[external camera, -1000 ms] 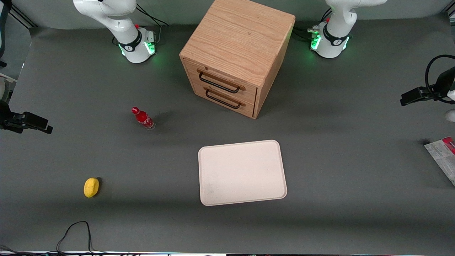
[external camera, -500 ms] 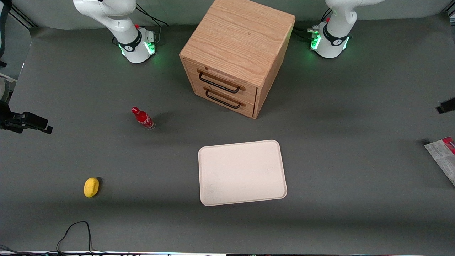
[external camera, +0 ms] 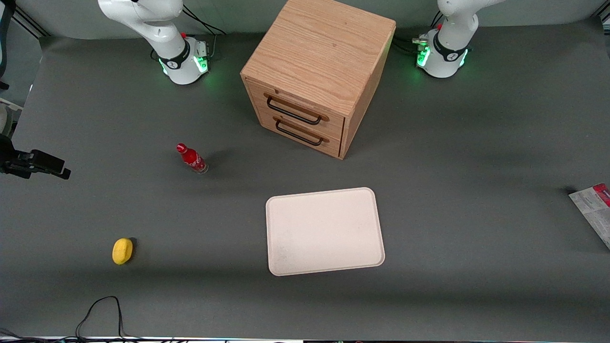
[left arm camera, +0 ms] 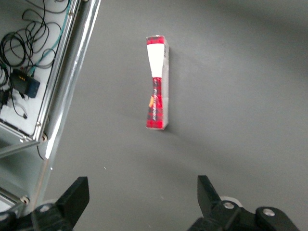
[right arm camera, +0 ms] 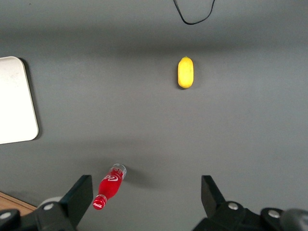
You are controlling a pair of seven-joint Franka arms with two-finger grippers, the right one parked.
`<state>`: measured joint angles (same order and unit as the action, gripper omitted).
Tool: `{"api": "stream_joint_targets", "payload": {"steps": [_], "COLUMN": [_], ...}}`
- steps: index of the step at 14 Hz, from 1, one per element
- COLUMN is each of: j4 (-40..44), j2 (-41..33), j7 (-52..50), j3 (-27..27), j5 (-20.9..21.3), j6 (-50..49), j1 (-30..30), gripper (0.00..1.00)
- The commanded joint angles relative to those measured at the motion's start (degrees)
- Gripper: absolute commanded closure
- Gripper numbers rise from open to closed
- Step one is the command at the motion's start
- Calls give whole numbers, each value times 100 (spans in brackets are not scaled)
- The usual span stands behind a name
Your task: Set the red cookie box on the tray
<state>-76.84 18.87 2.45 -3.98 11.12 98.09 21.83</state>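
Observation:
The red cookie box stands on its thin edge on the grey mat, red with a white patch along the top edge. In the front view the cookie box is cut off by the frame at the working arm's end of the table. My left gripper hovers above the mat, open, with nothing between its fingers and well apart from the box. It is out of the front view. The cream-white tray lies bare in front of the cabinet, nearer the front camera.
A wooden drawer cabinet stands between the arm bases. A small red bottle and a yellow object sit toward the parked arm's end. The table's metal edge rail, with cables past it, runs close beside the box.
The working arm's dark gripper, seen at the front view's edge a second ago, has slid out of that view. Box, tray and other objects have not moved.

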Motion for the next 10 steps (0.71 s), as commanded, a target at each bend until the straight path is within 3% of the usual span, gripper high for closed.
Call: {"api": "stream_joint_targets", "payload": {"steps": [1,4,7,10], "j4": [650,1432,1908,1865], "j2": [599,1372,2031,2322], "j7": [606,669,739,582], "j3": [91,99,134,108], "j5": [-126,-698,-743,-998], "j6": [35,17,44,307], "j1": [365,682,814,806], "gripper": [0,0,0,0]}}
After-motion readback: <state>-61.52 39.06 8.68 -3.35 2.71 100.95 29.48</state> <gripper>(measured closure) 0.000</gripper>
